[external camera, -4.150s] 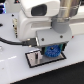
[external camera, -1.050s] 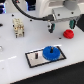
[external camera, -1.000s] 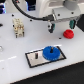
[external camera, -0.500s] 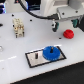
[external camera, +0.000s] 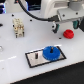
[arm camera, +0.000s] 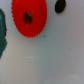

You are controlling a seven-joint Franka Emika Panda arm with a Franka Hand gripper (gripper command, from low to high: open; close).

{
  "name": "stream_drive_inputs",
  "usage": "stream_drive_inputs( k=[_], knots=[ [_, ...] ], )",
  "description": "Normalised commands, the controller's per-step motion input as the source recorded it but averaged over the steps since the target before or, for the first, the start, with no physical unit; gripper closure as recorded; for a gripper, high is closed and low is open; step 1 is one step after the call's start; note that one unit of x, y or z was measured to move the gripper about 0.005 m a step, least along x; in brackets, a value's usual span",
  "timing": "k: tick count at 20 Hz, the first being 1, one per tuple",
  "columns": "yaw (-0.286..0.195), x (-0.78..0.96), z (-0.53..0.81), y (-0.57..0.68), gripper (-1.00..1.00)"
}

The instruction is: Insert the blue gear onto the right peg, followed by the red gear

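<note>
Hovering at the upper right of the exterior view, my gripper [external camera: 67, 24] is hanging just above the red gear [external camera: 68, 33], which is lying on the white table [external camera: 15, 60]. My fingers are blurring into dark teal shapes there, and I cannot tell whether they are apart or together. My arm is being cut off by the top edge. The blue gear [external camera: 52, 52] is sitting on the black-bordered grey plate [external camera: 35, 60] in the lower middle, at the plate's right end, on the right peg, and I am seeing that dark pin through the gear's centre hole. A thin dark pin [external camera: 37, 55] is standing on the plate's left half. In the wrist view the red gear [arm camera: 29, 18] is being clipped by the frame edge; a dark blob [arm camera: 60, 6] beside it is perhaps a shadow. No writing is reading clearly anywhere.
</note>
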Motion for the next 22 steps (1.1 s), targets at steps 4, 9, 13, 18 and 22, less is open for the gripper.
stream_drive_inputs(
  k=[4, 9, 13, 18, 22],
  knots=[
    [0.000, 0.21, 0.05, 0.24, -1.00],
    [0.000, -0.13, -0.15, 0.29, -1.00],
    [0.000, -0.23, -0.25, 0.20, -1.00],
    [0.000, -0.16, -0.28, 0.05, -1.00],
    [0.000, -0.14, -0.27, 0.01, 1.00]
  ],
)
